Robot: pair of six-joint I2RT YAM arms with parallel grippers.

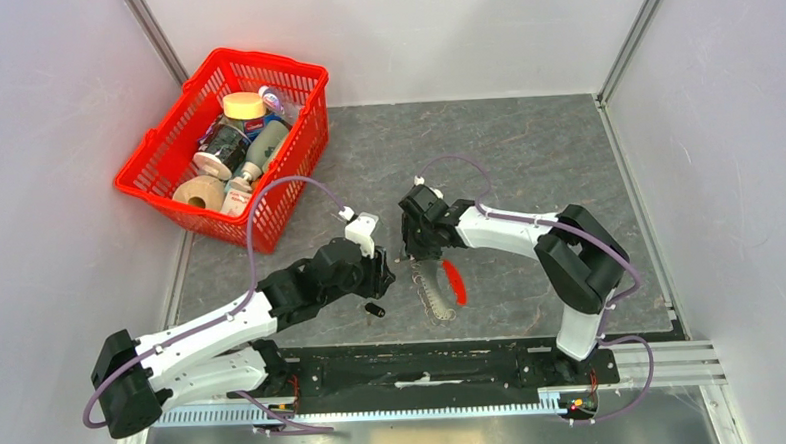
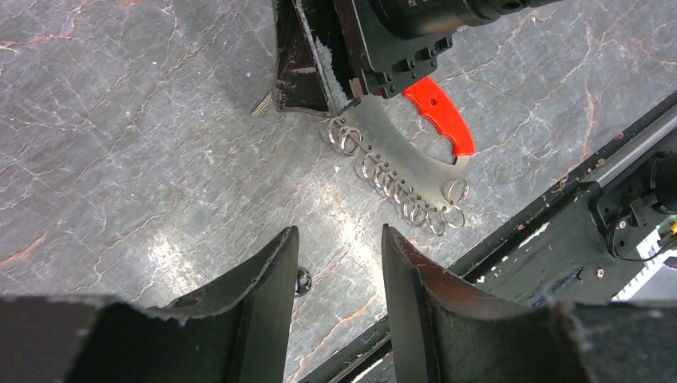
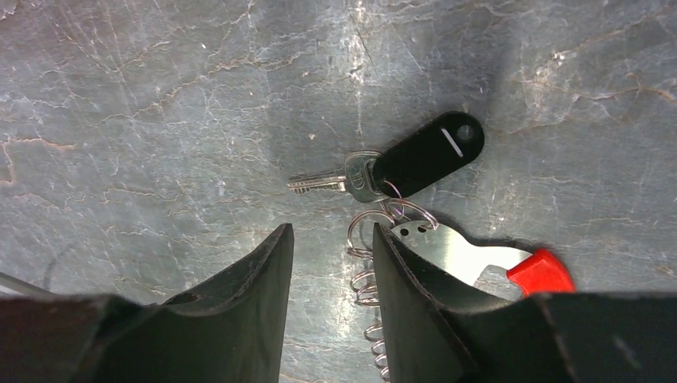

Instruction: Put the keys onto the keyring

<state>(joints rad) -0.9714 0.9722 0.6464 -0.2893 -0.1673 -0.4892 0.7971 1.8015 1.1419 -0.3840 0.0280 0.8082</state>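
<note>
Plainly, left tool and right tool hang half-open, empty, over grey marbled tabletop between pale walls.

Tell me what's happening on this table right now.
Two robot arms are working on a keyring with a red tag, lying flat on the mat. The right gripper sits open over one end, where a key with a black fob lies beside it; whether it is threaded on is unclear. The left gripper hangs open nearby, holding nothing.
</note>
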